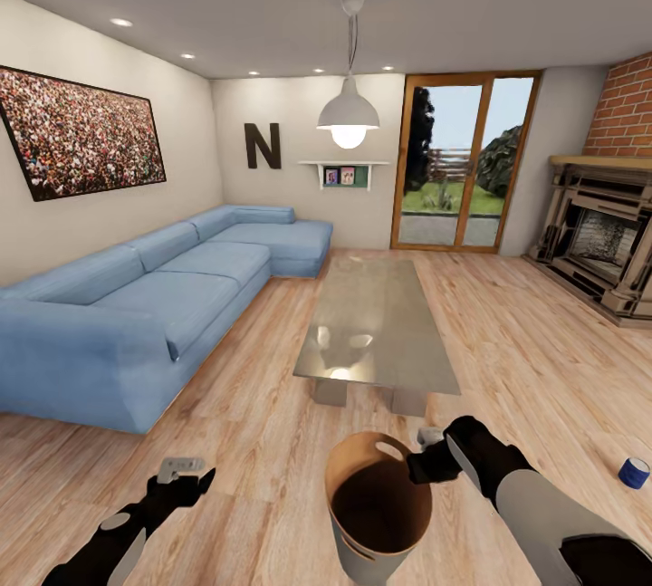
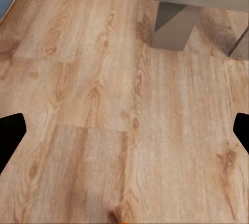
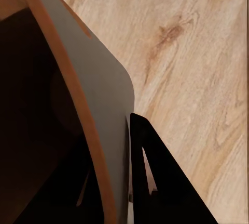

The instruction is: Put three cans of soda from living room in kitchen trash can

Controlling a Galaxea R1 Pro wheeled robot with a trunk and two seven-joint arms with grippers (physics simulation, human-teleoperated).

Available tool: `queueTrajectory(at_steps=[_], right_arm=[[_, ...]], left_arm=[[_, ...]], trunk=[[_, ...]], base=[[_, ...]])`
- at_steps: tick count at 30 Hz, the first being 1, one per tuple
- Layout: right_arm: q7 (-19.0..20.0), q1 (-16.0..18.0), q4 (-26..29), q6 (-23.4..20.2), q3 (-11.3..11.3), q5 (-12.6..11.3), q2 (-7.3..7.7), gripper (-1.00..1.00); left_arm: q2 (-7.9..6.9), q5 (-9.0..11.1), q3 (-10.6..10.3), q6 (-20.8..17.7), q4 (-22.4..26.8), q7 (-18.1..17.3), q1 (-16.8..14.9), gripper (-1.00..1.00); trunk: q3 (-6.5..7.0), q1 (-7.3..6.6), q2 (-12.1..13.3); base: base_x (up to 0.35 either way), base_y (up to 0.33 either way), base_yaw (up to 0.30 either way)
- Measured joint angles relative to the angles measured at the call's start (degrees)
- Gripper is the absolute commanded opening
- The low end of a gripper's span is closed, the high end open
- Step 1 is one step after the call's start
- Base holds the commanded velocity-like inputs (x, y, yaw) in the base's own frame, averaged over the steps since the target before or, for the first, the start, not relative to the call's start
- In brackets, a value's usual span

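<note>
bin [image 1: 376,503] hangs off the wood floor [image 1: 507,332] in front of the robot, its rim pinched by the right gripper [image 1: 426,457]; in the right wrist view one black finger [image 3: 166,182] lies against the grey outer wall [image 3: 98,104] and the other sits inside the dark brown hollow, so the jaws are closed on the rim. the bin tilts a little, mouth toward the camera. left gripper [image 1: 186,468] hovers over bare floor with nothing between its fingers; in the left wrist view its two black fingertips [image 2: 11,135] sit far apart, spread wide. one blue can [image 1: 635,472] stands on the floor at the far right, well apart from the bin. beyond the bin is the glass table [image 1: 376,323], with the blue sofa [image 1: 136,305] to its left and the brick fireplace [image 1: 607,233] at the right. a glass door [image 1: 466,165] shows in the back wall.
</note>
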State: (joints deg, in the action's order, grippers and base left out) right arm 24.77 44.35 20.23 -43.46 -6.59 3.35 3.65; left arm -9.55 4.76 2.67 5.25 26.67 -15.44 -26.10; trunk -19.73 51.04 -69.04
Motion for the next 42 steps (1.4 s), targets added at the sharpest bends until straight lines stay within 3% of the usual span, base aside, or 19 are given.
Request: queueTrajectory(at_steps=[2, 7, 9, 12, 21, 25, 32, 38, 42], right_arm=[[0.1, 0.1, 1.4, -0.5, 0.2, -0.7, 0.95, -1.0], [0.6, 0.2, 8.4, -7.5, 0.4, -0.4, 5.84, -1.0], [0.9, 0.2, 9.6, -8.1, 0.6, 0.2, 6.98, -1.0], [2.4, 0.1, 11.0, -9.5, 0.7, -0.9, 8.54, -1.0], [3.1, 0.1, 11.5, -9.9, 0.6, -0.8, 8.87, -1.0], [3.1, 0.0, 11.6, -9.9, 0.6, -0.8, 8.7, -1.0], [3.0, 0.0, 11.6, -9.9, 0.4, -0.8, 8.38, -1.0], [3.0, 0.0, 11.6, -9.8, 0.3, -0.8, 8.32, -1.0], [3.1, 0.0, 11.6, -9.8, 0.4, -0.8, 8.31, -1.0]], left_arm=[[-0.01, 0.0, -0.1, 0.8, 0.0, 1.5, 0.0, 1.0], [-0.01, -0.1, -0.1, 1.8, 0.0, 3.1, 0.0, 1.0], [-0.01, -0.1, -0.1, 1.9, -0.1, 3.2, 0.0, 1.0], [0.04, -0.1, -0.1, 1.9, -0.1, 3.4, 0.0, 1.0], [0.13, -0.2, -0.2, 2.7, -0.7, 3.8, 0.0, 1.0], [0.34, -0.2, -0.1, 3.2, -4.8, 4.4, -0.1, 1.0], [0.9, -0.3, -0.1, 4.1, -5.9, 4.6, -0.1, 1.0], [1.21, -0.3, -0.2, 11.1, -7.6, 7.8, -0.1, 1.0], [3.11, -0.3, -0.7, 13.9, -8.5, 8.9, -0.1, 1.0]], trunk=[[0.0, 0.0, 0.0], [-0.54, 0.65, -1.2], [-0.89, 1.09, -2.0], [-1.43, 1.75, -3.2], [-3.05, 3.73, -6.8], [-3.77, 4.61, -8.4], [-5.03, 6.14, -11.2], [-6.1, 7.46, -13.6], [-6.82, 8.34, -15.2]], base=[[0.0, 0.0, 0.0], [0.0, 0.0, 0.0], [0.0, 0.0, 0.0], [0.0, 0.0, 0.0], [0.0, 0.0, 0.0], [0.0, 0.0, 0.0], [0.0, 0.0, 0.0], [0.0, 0.0, 0.0], [0.0, 0.0, 0.0]])
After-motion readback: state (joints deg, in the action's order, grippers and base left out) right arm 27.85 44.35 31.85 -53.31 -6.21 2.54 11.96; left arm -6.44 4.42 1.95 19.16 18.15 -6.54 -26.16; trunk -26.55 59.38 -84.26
